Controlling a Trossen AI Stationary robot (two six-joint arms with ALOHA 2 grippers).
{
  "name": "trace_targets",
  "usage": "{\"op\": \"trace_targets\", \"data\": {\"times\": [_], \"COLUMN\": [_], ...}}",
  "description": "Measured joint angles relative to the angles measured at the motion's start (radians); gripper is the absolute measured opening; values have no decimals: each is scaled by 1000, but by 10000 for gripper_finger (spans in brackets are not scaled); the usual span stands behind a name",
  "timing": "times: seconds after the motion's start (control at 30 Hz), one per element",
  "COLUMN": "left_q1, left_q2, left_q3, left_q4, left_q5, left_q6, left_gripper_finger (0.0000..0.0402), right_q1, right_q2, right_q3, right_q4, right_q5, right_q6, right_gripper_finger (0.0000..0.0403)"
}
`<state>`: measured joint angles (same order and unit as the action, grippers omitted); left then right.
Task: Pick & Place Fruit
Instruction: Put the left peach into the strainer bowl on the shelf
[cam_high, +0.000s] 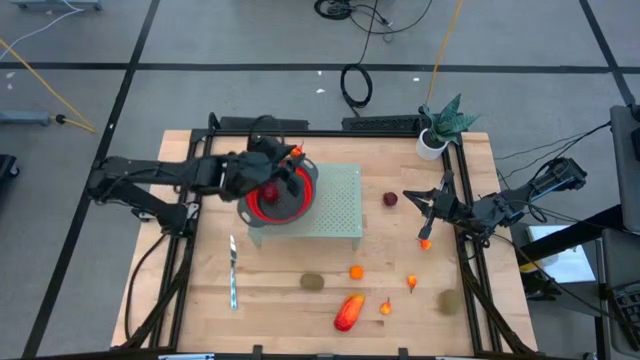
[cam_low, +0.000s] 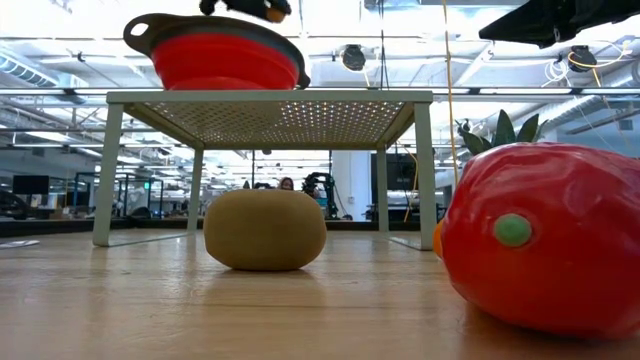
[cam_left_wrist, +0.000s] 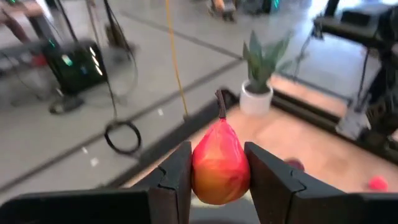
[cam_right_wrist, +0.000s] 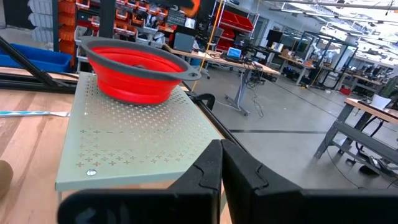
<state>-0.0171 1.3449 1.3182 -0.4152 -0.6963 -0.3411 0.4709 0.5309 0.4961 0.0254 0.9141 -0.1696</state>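
We see the left tool (cam_left_wrist: 217, 180) grasping a red-yellow pear (cam_left_wrist: 220, 163) above the red bowl (cam_high: 297, 203) on the rack (cam_high: 340, 205). The right tool (cam_high: 412, 197) waits clenched over the bench (cam_high: 280, 290).

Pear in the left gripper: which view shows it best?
Left wrist view: the pear fills the centre, clamped between the left gripper fingers. High view shows only an orange speck above the red bowl. Low and right wrist views barely show it.
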Motion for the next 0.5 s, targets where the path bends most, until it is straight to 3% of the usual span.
{"op": "trace_targets", "data": {"times": [0.33, 0.5], "left_q1": [149, 160], "left_q2": [1, 1], "left_q3": [18, 50], "left_q4": [-311, -468], "left_q5": [371, 472], "left_q6": [-185, -254], "left_gripper_finger": [124, 124], "right_q1": [0, 0], "right_q2": [0, 0], "right_q3": [0, 0], "right_q4": [0, 0], "right_q5": [0, 0], "right_q6": [0, 0], "right_gripper_finger": [0, 0]}}
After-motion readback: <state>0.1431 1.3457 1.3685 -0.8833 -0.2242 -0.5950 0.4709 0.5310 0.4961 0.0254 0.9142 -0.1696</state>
